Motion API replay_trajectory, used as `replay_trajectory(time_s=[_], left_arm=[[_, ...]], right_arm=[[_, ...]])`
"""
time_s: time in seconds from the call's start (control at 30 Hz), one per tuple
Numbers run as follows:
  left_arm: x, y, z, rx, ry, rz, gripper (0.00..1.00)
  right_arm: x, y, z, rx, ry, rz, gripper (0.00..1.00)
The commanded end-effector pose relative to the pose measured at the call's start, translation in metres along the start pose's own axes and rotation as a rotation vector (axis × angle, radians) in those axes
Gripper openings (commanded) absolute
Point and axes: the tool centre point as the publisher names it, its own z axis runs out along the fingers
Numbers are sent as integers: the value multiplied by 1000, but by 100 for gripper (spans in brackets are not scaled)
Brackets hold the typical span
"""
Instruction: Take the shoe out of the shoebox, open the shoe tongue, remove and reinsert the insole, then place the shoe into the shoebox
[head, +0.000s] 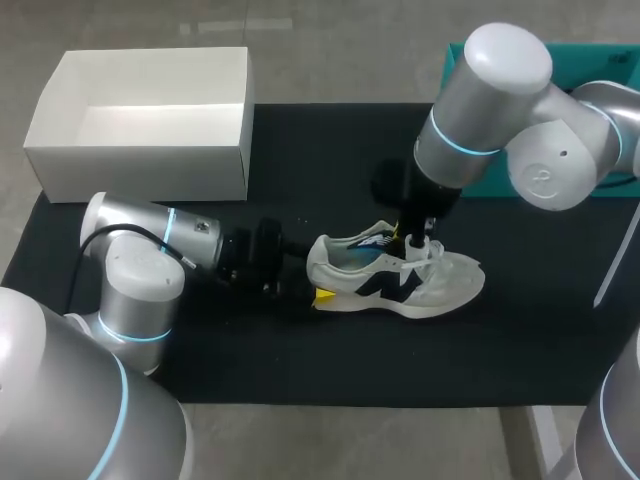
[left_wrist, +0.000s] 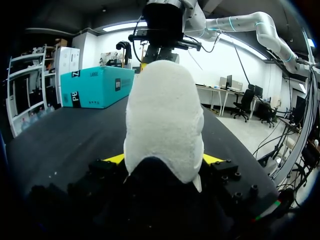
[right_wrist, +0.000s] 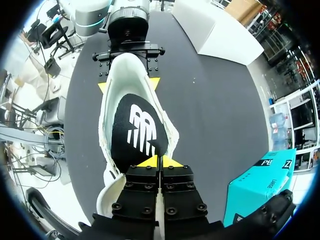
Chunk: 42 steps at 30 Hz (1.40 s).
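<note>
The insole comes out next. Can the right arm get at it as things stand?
Probably yes. The right gripper, shut, hangs over the open mouth of the shoe, with the black insole bare just ahead of its tips; the left gripper holds the shoe steady. It would have to open first.

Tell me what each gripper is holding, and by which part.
The left gripper clamps the shoe by its heel, a yellow tip on each side. The right gripper is shut above the insole; whether it pinches anything cannot be told.
</note>
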Motion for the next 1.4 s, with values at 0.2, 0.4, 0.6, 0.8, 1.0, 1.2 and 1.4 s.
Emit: replay_trajectory(time_s=[0.2, 0.4, 0.6, 0.8, 1.0, 1.2, 1.4], left_arm=[[1, 1, 0, 1, 0, 1, 0], [1, 1, 0, 1, 0, 1, 0], [1, 1, 0, 1, 0, 1, 0], [1, 1, 0, 1, 0, 1, 0], [1, 1, 0, 1, 0, 1, 0], [1, 1, 0, 1, 0, 1, 0], [1, 1, 0, 1, 0, 1, 0]], right_arm=[[4, -3, -10, -25, -34, 5, 0], [5, -7, -15, -35, -51, 10, 0], [1, -3, -18, -75, -77, 5, 0], [-11, 16, -8, -138, -75, -32, 0], [-17, 30, 0, -243, -69, -37, 0], [-21, 43, 8, -299, -60, -44, 0], [-18, 51, 9, -358, -51, -59, 0]])
